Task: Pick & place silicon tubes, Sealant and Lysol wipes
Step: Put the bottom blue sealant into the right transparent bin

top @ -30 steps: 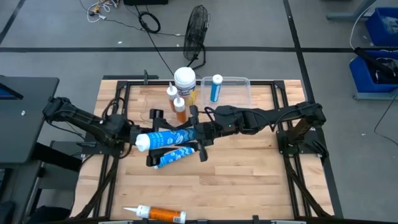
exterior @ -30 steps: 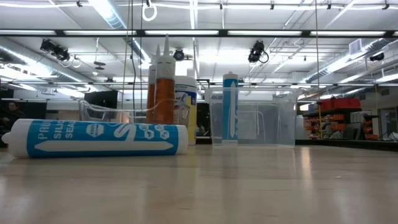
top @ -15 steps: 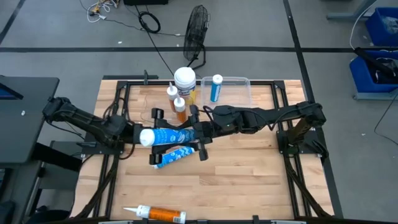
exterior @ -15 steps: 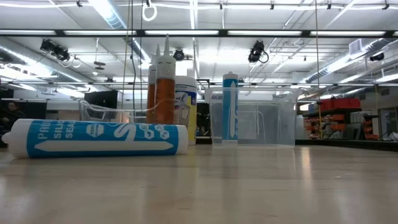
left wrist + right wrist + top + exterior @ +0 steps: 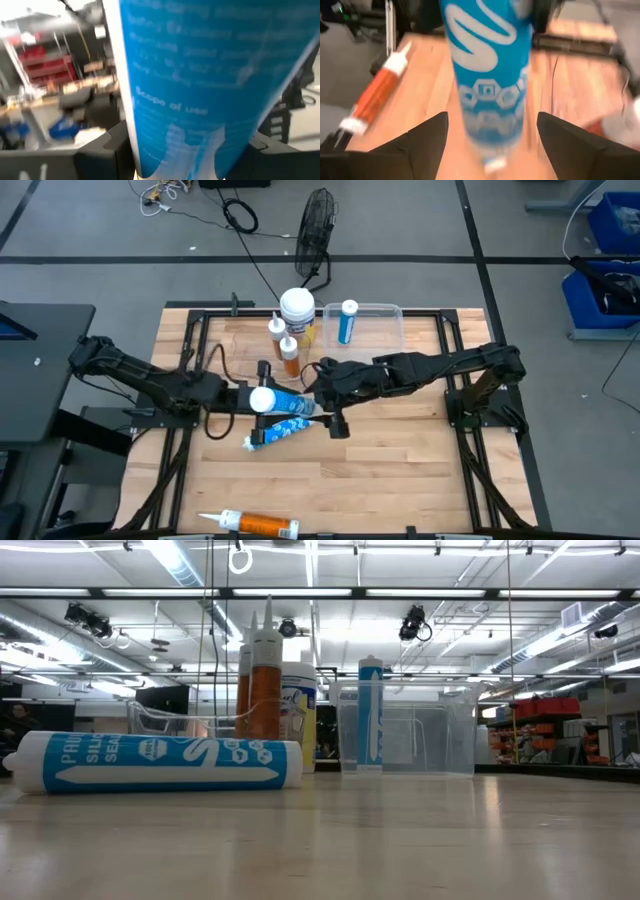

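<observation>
Mid-tabletop [image 5: 400, 460], high view: the left tool [image 5: 262, 385] and right tool [image 5: 322, 392] meet from opposite sides at one raised blue tube [image 5: 278, 400], white cap toward the left arm. Left wrist view: the tube's blue label fills the gap between the two dark fingers [image 5: 107, 145], which sit against its sides; the left tool is closed on it. Right wrist view: the same tube stands between the right tool's fingers [image 5: 427, 137], which are spread wide with clear space on either side, so no grip there.

A second blue tube [image 5: 278, 432] lies flat on the tabletop just below the held one; in the low view it lies on its side in the foreground.

The Lysol wipes [image 5: 297, 308] stand upright at the far edge, white lid up. Two orange tubes [image 5: 284, 343] stand upright just beside them. A clear bin [image 5: 385, 327] to their right holds another upright blue tube [image 5: 347, 320].

One orange tube [image 5: 262, 526] lies flat near the front edge, well apart from the rest.
</observation>
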Robot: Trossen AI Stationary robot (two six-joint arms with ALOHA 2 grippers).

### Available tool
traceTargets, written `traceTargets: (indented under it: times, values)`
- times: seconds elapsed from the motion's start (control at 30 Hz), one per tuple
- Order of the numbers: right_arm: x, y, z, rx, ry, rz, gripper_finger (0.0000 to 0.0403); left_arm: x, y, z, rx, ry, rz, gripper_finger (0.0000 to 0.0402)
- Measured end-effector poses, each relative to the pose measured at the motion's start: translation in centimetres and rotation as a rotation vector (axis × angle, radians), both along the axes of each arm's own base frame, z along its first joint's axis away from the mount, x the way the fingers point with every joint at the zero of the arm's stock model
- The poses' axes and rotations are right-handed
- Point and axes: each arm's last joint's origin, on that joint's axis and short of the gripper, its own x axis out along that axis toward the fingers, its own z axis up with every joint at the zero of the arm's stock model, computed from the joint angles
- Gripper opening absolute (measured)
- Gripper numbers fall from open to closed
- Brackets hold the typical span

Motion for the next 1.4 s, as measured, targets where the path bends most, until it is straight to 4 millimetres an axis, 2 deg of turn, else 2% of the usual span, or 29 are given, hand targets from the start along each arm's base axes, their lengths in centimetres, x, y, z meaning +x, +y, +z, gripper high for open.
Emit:
traceTargets:
  times: [0.2,0.43,0.63,0.8,0.97,1.23,1.4]
  values:
    - [-2.2,0.4,-0.3,0.047,0.169,-0.041,0.0294,0.2,0.5,-1.7,-0.118,0.17,0.041,0.0216]
    - [-3.1,0.9,1.5,0.073,0.126,-0.056,0.0299,1.4,1.4,-4.0,-0.236,0.324,0.092,0.0215]
    - [-3.4,0.5,4.5,0.02,0.008,-0.112,0.0347,2.9,0.8,-5.9,-0.233,0.386,0.073,0.0215]
    - [-3.3,0.2,5.4,0.031,-0.029,-0.11,0.0393,3.7,0.6,-6.8,-0.232,0.398,0.071,0.0215]
    - [-1.9,0.1,4.2,0.009,-0.014,-0.116,0.0393,3.9,0.6,-6.8,-0.24,0.384,0.052,0.0215]
    - [-0.6,-0.1,3.9,0.036,-0.054,-0.086,0.0394,4.0,0.5,-6.6,-0.243,0.372,0.04,0.0215]
    - [0.8,0.0,2.5,0.039,-0.032,-0.084,0.0396,4.0,0.5,-6.6,-0.245,0.364,0.036,0.0215]
